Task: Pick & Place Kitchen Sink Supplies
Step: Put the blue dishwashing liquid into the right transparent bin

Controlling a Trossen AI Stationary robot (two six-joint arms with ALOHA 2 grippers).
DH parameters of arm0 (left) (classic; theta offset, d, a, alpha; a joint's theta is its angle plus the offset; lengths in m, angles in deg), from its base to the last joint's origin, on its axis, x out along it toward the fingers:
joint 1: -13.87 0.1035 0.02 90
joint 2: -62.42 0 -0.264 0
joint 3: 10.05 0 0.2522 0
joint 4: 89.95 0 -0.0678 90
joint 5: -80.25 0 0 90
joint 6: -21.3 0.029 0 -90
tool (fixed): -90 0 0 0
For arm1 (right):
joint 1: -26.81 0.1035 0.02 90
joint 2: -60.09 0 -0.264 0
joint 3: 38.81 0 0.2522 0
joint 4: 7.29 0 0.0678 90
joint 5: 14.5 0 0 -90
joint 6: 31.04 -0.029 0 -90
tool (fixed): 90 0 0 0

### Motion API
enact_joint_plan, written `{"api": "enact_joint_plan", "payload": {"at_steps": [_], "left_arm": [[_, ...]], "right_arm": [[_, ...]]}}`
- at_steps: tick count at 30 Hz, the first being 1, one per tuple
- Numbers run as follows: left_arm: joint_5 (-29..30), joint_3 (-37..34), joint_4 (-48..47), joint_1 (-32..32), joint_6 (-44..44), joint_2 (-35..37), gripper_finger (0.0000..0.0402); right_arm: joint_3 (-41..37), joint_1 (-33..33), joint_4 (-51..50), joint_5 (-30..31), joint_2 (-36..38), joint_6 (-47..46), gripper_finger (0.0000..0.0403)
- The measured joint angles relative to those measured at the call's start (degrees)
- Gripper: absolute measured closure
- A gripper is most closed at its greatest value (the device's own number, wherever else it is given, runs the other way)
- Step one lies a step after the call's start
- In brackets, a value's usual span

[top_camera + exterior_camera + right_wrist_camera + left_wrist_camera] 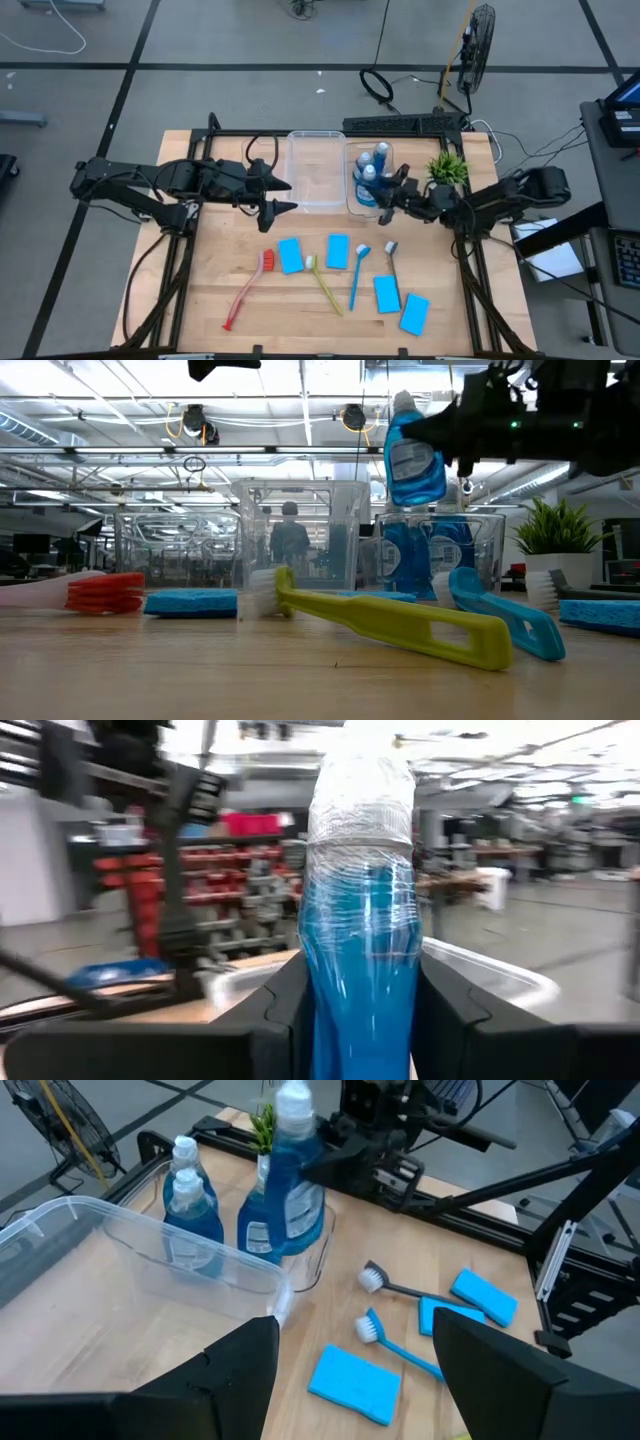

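Wooden tabletop (220, 290) carries three clear plastic bins (316, 172) at the rear centre. Right gripper (392, 192) is clamped on a small blue bottle with a white cap (412, 452), held raised above the right-hand bin, where three more blue bottles (190, 1195) stand. Left gripper (284, 196) hovers with jaws spread, empty, beside the left bin. Long-handled brushes (323, 283) and flat light-blue sponges (338, 251) lie on the front table area.
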Motion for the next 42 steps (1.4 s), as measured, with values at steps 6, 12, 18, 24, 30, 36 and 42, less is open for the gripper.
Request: {"api": "enact_joint_plan", "payload": {"at_steps": [6,12,18,24,30,36,42], "left_arm": [[-0.14,0.00,-1.01,0.00,0.79,0.00,0.0135],[-0.14,0.00,-1.04,0.74,2.45,0.00,0.0135],[-0.17,0.00,-1.04,1.54,3.05,0.00,0.0135],[-0.18,0.00,-0.97,1.62,3.57,0.00,0.0135],[-0.14,0.00,-0.99,1.66,4.11,0.00,0.0135],[-0.10,0.00,-1.00,2.78,4.13,0.00,0.0135],[-0.10,0.00,-0.99,3.85,4.15,0.00,0.0135]], "right_arm": [[0.18,0.86,0.93,5.23,-2.25,-0.12,0.0294],[0.19,3.03,1.38,9.36,-4.33,-0.64,0.0293],[0.20,4.41,2.82,11.74,-6.94,-0.91,0.0293],[0.20,4.61,2.96,14.26,-8.92,-0.58,0.0293],[0.20,4.62,1.30,14.01,-9.17,-0.03,0.0293],[0.20,5.32,-0.74,14.19,-9.19,-1.04,0.0293],[0.22,5.35,-2.82,14.27,-9.15,-3.00,0.0293]]}}
